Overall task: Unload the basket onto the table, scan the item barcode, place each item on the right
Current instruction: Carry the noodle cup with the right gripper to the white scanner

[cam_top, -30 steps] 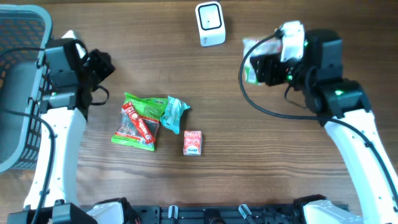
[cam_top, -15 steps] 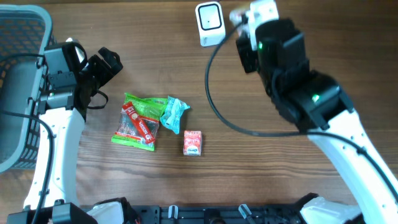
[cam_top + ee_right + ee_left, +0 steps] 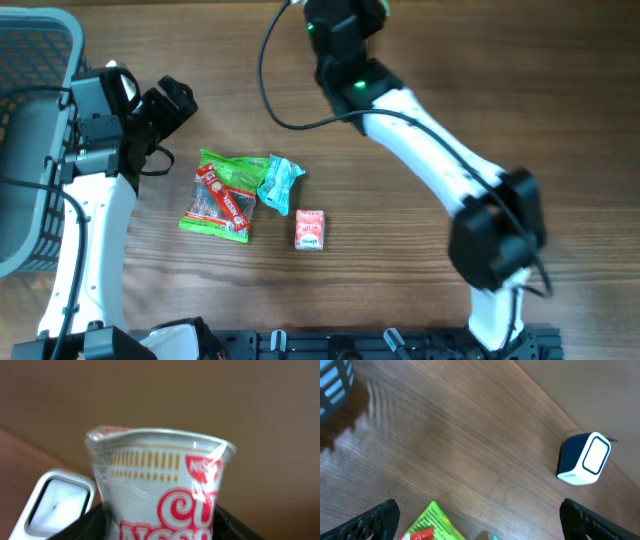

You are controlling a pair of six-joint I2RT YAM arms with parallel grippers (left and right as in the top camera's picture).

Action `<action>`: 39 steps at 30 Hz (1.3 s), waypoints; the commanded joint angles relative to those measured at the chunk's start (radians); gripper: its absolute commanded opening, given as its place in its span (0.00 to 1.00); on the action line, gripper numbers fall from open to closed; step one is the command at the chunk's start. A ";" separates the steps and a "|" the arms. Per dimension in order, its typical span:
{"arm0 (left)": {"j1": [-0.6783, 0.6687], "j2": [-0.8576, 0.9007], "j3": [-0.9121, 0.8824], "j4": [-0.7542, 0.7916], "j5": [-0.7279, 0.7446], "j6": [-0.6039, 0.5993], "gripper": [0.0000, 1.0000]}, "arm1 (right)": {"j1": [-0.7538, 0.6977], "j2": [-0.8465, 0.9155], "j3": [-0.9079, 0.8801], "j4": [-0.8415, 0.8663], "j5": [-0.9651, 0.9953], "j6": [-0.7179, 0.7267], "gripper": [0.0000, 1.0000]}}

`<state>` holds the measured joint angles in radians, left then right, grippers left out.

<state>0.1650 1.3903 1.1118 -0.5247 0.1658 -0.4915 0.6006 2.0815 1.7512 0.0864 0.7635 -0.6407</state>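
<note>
We start with the wooden table (image 3: 380, 250), and we place everything against the white scanner (image 3: 584, 458), which stands upright on it. From overhead the scanner is hidden under the far end of the right arm (image 3: 430, 160). That arm reaches from the near right corner of the table across to the far edge.

The grey mesh basket (image 3: 30, 60) sits well to the left of the scanner, at the table's left edge. The left arm (image 3: 95, 210) stands just beside the basket, between it and the scanner. Its left gripper (image 3: 175, 100) hangs above bare wood with the jaws spread wide and nothing between them. In the left wrist view the two dark fingers (image 3: 375, 520) frame the lower corners, and the scanner shows at the upper right.

The right gripper (image 3: 157, 525) pinches the cup noodle (image 3: 160, 475), with a dark finger against each lower side of it. The cup is off the table, roughly upright, still in its clear wrap, with red lettering toward the wrist camera. In that view it sits just right of the scanner and above it. We cannot tell whether a barcode faces the scanner's window.

Three snacks lie on the table, nearer the robot than the scanner and to its left. The green packet (image 3: 222, 190) with a red label is farthest left. The teal packet (image 3: 280, 182) touches its right edge. The small red box (image 3: 310, 229) lies just beside the teal packet, on the side away from the scanner.
</note>
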 commanded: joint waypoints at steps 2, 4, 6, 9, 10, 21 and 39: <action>0.003 -0.005 0.001 0.003 0.005 0.005 1.00 | 0.002 0.172 0.020 0.259 0.077 -0.316 0.62; 0.003 -0.005 0.001 0.003 0.005 0.005 1.00 | 0.002 0.228 0.020 0.380 0.063 -0.406 0.62; 0.003 -0.005 0.001 0.003 0.005 0.005 1.00 | 0.002 0.290 0.019 0.474 0.020 -0.458 0.62; 0.003 -0.005 0.001 0.003 0.005 0.005 1.00 | 0.002 0.327 0.019 0.482 -0.034 -0.414 0.62; 0.003 -0.005 0.001 0.003 0.005 0.005 1.00 | 0.002 0.328 0.019 0.482 -0.052 -0.398 0.62; 0.003 -0.005 0.001 0.003 0.005 0.005 1.00 | -0.024 0.006 0.027 0.037 0.257 0.083 0.98; 0.003 -0.005 0.001 0.003 0.005 0.005 1.00 | -0.414 0.018 -0.241 -0.418 -1.193 1.246 1.00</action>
<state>0.1650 1.3903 1.1118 -0.5236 0.1658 -0.4915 0.1577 2.0670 1.5074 -0.3840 -0.4000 0.4858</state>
